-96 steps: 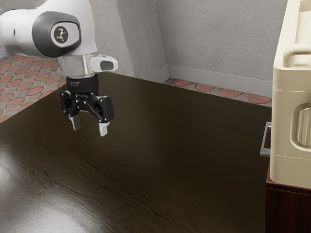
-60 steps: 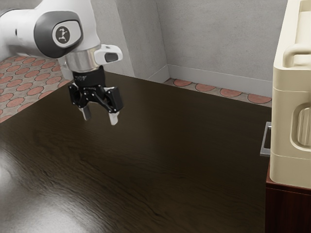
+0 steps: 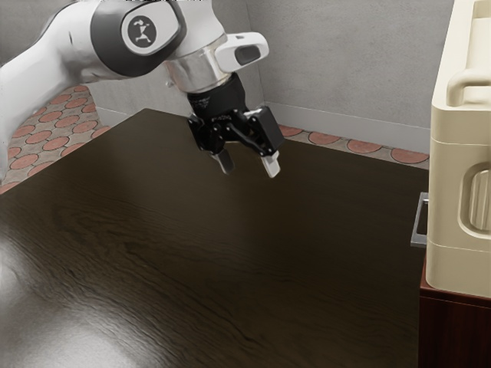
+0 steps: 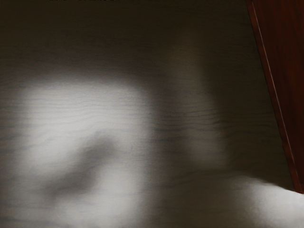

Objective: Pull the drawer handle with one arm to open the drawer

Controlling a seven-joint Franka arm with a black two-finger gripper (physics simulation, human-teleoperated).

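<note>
Gripper open and empty, handle unheld: the approach is under way and the pull is still to do.
Nearest to the arm, the gripper (image 3: 248,164) hangs tilted above the dark table (image 3: 230,268), its two fingers spread well apart with nothing between them. Farther out, toward the exterior view's right, the grey metal drawer handle (image 3: 417,221) juts from the red-brown cabinet (image 3: 459,326), well apart from the fingertips; a cream canister (image 3: 453,192) stands on the cabinet top. The cabinet's front is nearly edge-on, but the handle lies close to it, so I judge the drawer closed. Of the task, only getting the hand above the table and opened looks done; reaching the handle, closing on it and drawing it outward all remain.
</note>
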